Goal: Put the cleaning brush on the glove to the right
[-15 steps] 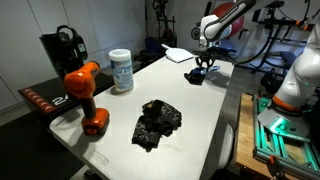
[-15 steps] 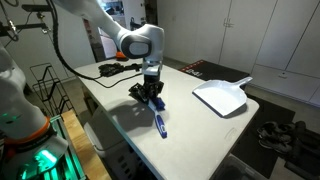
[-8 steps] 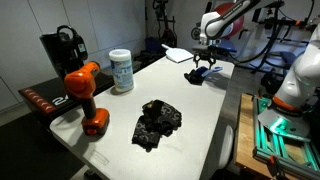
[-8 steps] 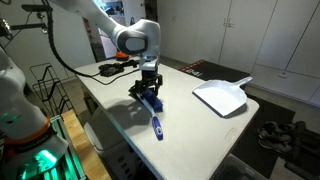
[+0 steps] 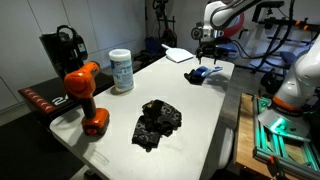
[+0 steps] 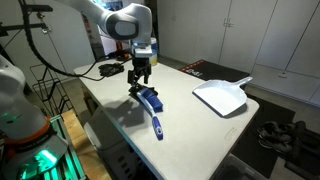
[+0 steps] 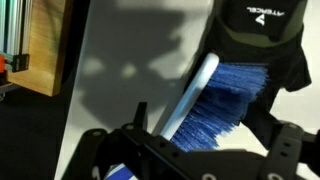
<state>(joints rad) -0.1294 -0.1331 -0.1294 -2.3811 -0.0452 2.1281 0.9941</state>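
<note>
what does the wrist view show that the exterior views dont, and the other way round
Only the wrist view: the brush up close, with its blue bristles and white handle, and white lettering on the black glove it rests on.

Only the exterior views: an orange drill, a white canister, a second black glove and a white dustpan.

Both: the brush lying on the glove, with the gripper above it, jaws open and holding nothing.
</note>
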